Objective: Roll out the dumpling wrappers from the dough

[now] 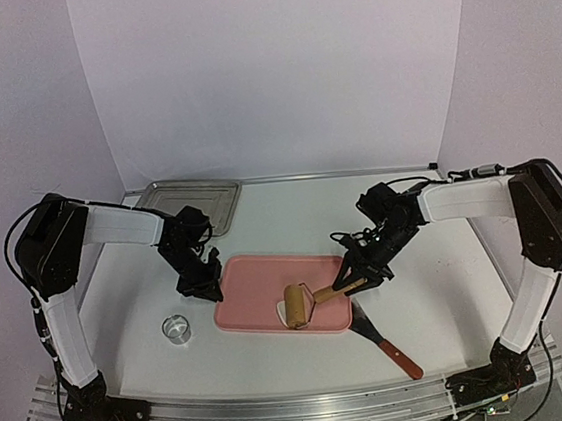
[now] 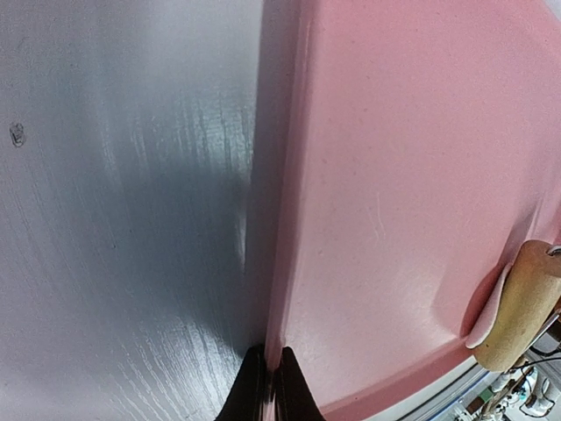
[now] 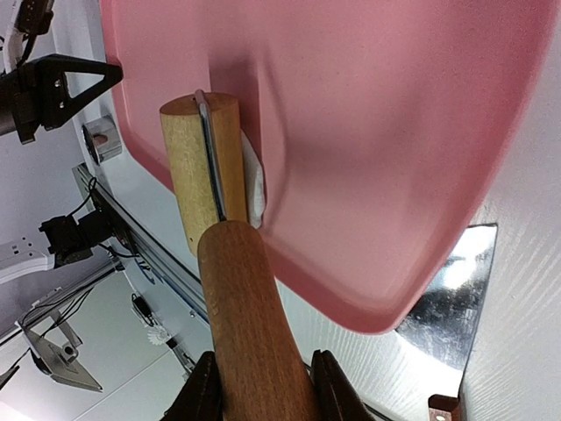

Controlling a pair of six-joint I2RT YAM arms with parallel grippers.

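A pink tray (image 1: 267, 272) lies mid-table. A wooden roller (image 1: 298, 305) rests on a flat piece of white dough (image 1: 280, 313) at the tray's near edge. My right gripper (image 1: 354, 281) is shut on the roller's wooden handle (image 3: 254, 333). In the right wrist view the roller's barrel (image 3: 197, 167) covers most of the dough (image 3: 255, 189). My left gripper (image 1: 207, 287) is shut on the tray's left rim (image 2: 279, 289), its fingertips (image 2: 254, 386) pinching it. The roller (image 2: 524, 307) and the dough edge (image 2: 491, 316) also show in the left wrist view. No small round wrapper discs are in view.
A small metal ring cutter (image 1: 177, 329) stands on the table left of the tray. A metal baking tray (image 1: 192, 202) sits at the back left. A scraper with a metal blade (image 1: 365, 324) and a red handle lies by the tray's near right corner.
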